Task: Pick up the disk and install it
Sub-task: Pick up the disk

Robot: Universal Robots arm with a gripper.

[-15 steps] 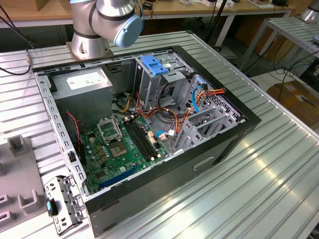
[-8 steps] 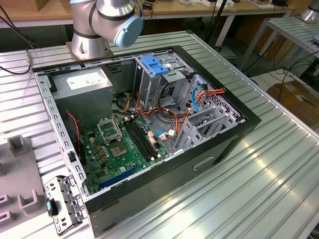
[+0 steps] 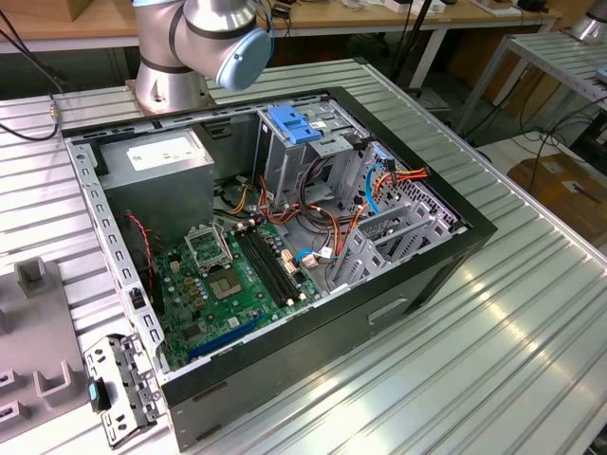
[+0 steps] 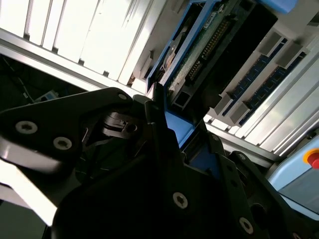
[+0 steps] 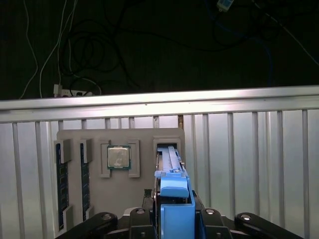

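In the first wrist view the disk (image 5: 173, 191) stands on edge, its blue rail towards the camera. Its far end reaches to a slot of the grey parts tray (image 5: 144, 137). My gripper (image 5: 174, 211) has its black fingers (image 5: 204, 215) pressed on both sides of the disk. In the second wrist view the disk (image 4: 199, 55) shows its green circuit board and blue rails, and the gripper (image 4: 182, 134) is clamped on its near end. I cannot tell whether the disk is lifted out of the slot.
The tray also holds a processor chip (image 5: 118, 157) and memory sticks (image 5: 61, 174). In the exterior view the open computer case (image 3: 313, 322) lies on the ribbed metal table, with a drive cage (image 3: 285, 161) under a blue handle (image 3: 289, 123) and a grey power supply box (image 3: 156, 161). A loose metal bracket (image 3: 119, 389) lies by the case.
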